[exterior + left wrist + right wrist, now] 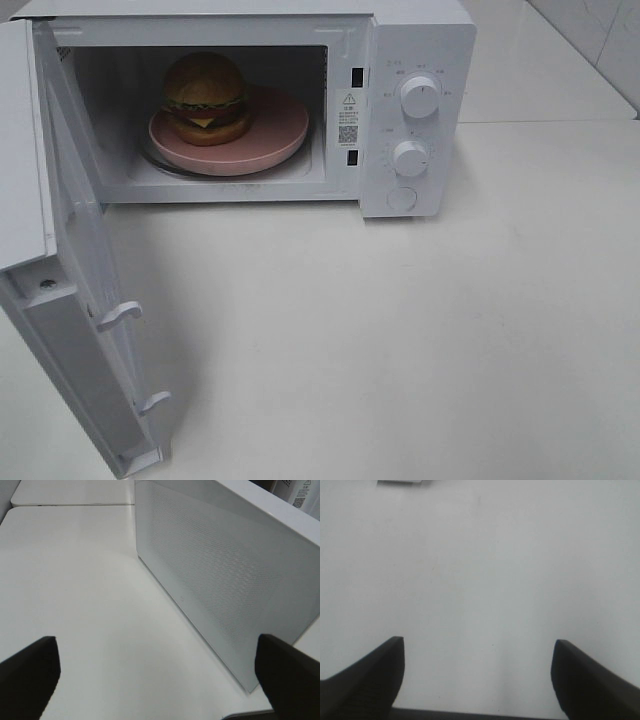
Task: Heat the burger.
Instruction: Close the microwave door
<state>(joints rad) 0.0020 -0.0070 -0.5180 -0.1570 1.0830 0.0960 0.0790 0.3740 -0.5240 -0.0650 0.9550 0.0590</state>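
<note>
Door [85, 270]: swung fully open at the far left, latch hooks facing the table [400, 330].
Left claw [157, 645]: spread wide, holding nothing, near the door's outer face; not seen in the high view.
Burger [206, 95]: inside the microwave [420, 60], on the plate's left half, upright, bun on top.
Burger handling: likely light and soft; a stacked thing, so a squeeze on the bun would dent it and could slide the layers apart.
Where to hold: judged best not to touch it at all; if it must move, take the plate's bare right rim.
Plate [285, 125]: pink, round, flat on the cavity floor, wider than the burger.
Step in hand: loading looks done; shutting the door seems next, by a push on its outer face.
Knobs [419, 97]: two on the right panel, one above the other.
Right claw [478, 644]: spread wide, empty, over bare table.
</note>
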